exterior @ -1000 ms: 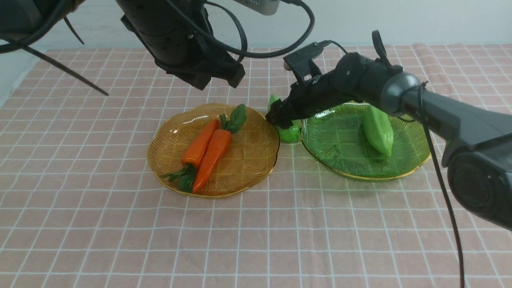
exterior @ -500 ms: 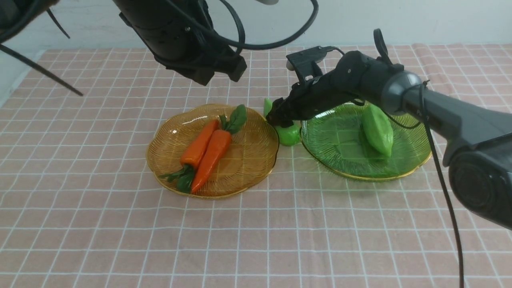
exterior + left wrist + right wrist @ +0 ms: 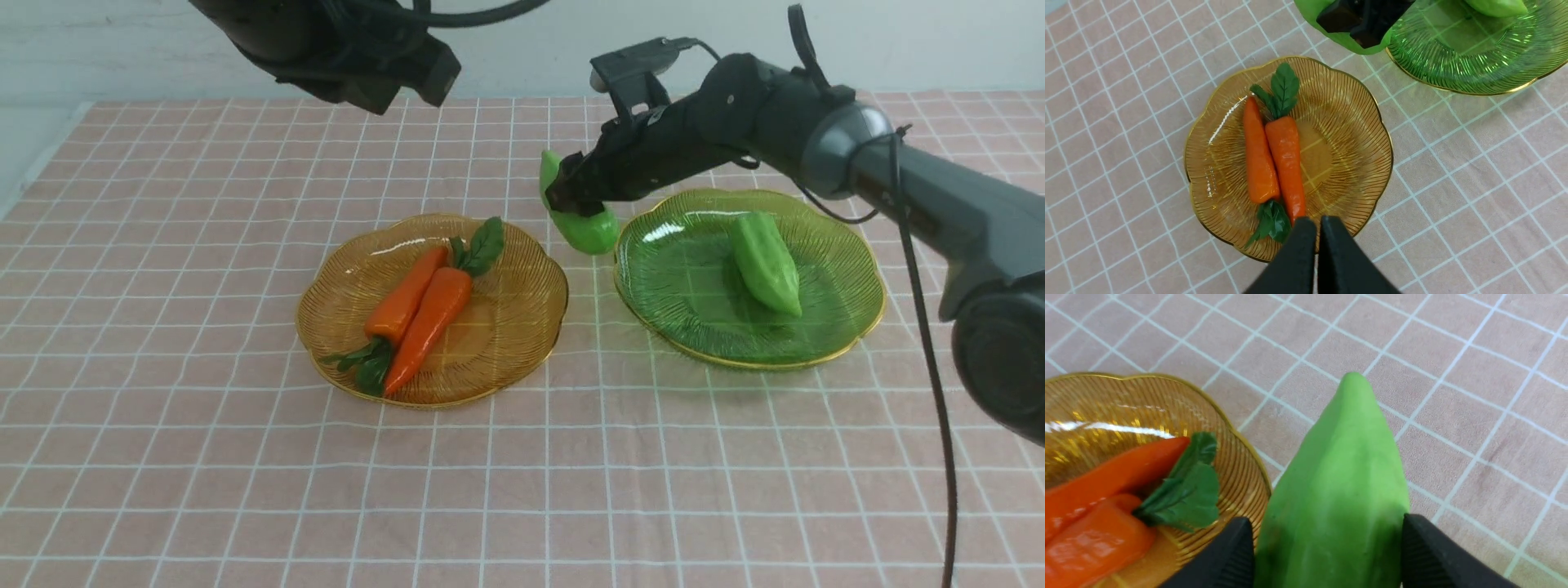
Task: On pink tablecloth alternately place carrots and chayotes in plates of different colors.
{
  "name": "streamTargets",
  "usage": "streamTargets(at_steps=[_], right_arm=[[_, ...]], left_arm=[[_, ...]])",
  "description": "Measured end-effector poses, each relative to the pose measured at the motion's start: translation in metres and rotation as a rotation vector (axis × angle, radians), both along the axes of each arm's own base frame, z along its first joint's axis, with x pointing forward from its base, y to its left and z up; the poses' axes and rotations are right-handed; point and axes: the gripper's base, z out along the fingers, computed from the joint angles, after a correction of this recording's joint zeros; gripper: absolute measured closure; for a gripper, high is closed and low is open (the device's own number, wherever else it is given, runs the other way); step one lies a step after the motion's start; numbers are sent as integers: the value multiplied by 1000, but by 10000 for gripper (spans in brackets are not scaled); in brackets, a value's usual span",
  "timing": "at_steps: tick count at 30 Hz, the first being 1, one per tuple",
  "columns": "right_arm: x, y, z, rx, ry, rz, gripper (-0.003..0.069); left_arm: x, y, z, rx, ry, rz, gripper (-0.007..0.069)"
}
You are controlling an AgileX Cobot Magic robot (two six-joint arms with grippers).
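Two orange carrots (image 3: 416, 314) lie side by side in the amber plate (image 3: 522, 327) on the pink tablecloth (image 3: 245, 490). One chayote (image 3: 765, 263) lies in the green plate (image 3: 678, 302). My right gripper (image 3: 571, 200) is shut on the second chayote (image 3: 584, 229) and holds it in the air between the two plates; in the right wrist view the chayote (image 3: 1339, 490) sits between the black fingers (image 3: 1429, 555). My left gripper (image 3: 1318, 222) is shut and empty, high above the amber plate (image 3: 1355, 134); the front view shows its closed fingers too.
A pale wall runs behind the table. The right arm's cable (image 3: 931, 367) hangs along the right side. Bare cloth lies in front of both plates.
My right gripper has lifted the chayote off the cloth between the plates and raised it. My left arm has moved up and to the left.
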Motion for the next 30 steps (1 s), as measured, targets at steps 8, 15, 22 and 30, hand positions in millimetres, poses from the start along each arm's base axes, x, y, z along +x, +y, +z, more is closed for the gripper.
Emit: streamTargets(at_steps=[8, 15, 22, 30], right_arm=[[-16, -28, 29, -78, 166, -60, 239], [-25, -57, 31, -223, 312, -208, 239], [-23, -66, 17, -328, 344, -258, 226], [-22, -66, 8, -334, 379, -287, 84]], left_arm=[[-10, 6, 10, -15, -28, 1, 628], [-14, 8, 15, -39, -34, 20, 628], [-16, 7, 15, -61, -21, 26, 628], [-23, 8, 19, -94, -9, 13, 628]])
